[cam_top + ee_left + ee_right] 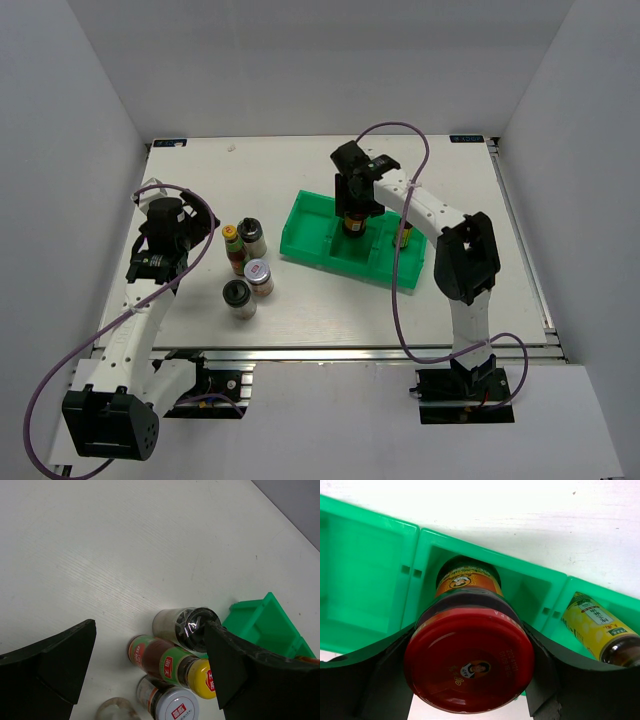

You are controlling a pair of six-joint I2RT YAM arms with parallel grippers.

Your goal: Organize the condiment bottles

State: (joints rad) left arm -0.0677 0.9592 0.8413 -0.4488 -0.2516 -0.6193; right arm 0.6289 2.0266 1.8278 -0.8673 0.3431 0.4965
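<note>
Gripping the red-lidded jar [469, 667] just under its lid, the right gripper [352, 205] has both fingers pressed on the jar's sides, so it is grasping, not released. The jar's long axis is upright, straight below the gripper, and its base sits inside the middle compartment of the green tray [310, 232]; I cannot tell if it touches the floor of the compartment. Judgement: the next move turns on that vertical line, let go and lift straight up without tipping the jar. A slim sauce bottle [597, 627] stands in the compartment at 3 o'clock of the jar in the top view, near but apart. The left gripper [168, 232] is released, with the jaws spread wide and nothing between them. Four bottles stand on the bench [320, 320] at its 3 to 4 o'clock in the top view: a black-capped shaker [250, 235], a yellow-capped slim bottle [232, 250], a silver-lidded jar [259, 277] and a second black-capped shaker [238, 297]. The left arm is clearly nearer to them. Writing: the red lid has a small portrait logo and raised lettering, too small to read. The tray bottle's yellow label has green characters, and the silver lid a red mark with white characters, both unreadable.
</note>
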